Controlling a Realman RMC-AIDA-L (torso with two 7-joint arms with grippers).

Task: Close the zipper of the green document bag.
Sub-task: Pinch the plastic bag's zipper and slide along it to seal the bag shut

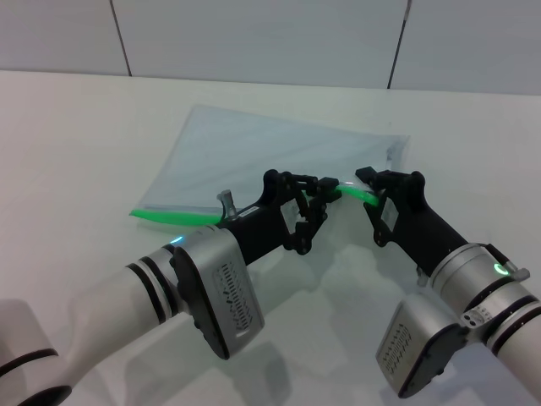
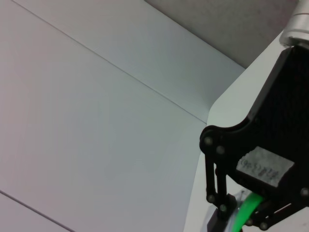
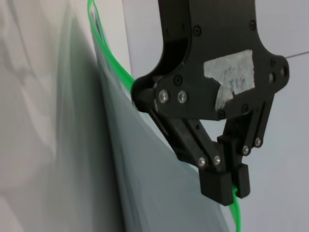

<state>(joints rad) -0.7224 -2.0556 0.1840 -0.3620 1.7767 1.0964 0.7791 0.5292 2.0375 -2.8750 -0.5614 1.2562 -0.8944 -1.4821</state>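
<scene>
The green document bag [image 1: 270, 152] lies flat on the white table, pale blue-grey, its near edge lifted on the right. The zipper [image 1: 177, 218] runs along that edge as a bright green strip. My left gripper [image 1: 324, 188] is shut on the strip right of its middle. My right gripper [image 1: 365, 176] is shut on the strip's right end, a few centimetres from the left one. The right wrist view shows the right gripper pinching the zipper [image 3: 235, 210] beside the bag [image 3: 145, 174]. In the left wrist view, the left gripper holds the zipper [image 2: 250, 204]. The slider tab is hidden.
The white table [image 1: 76, 152] stretches out on all sides of the bag. A grey panelled wall [image 1: 254, 34] rises behind the table's far edge. Both forearms cross the near part of the table.
</scene>
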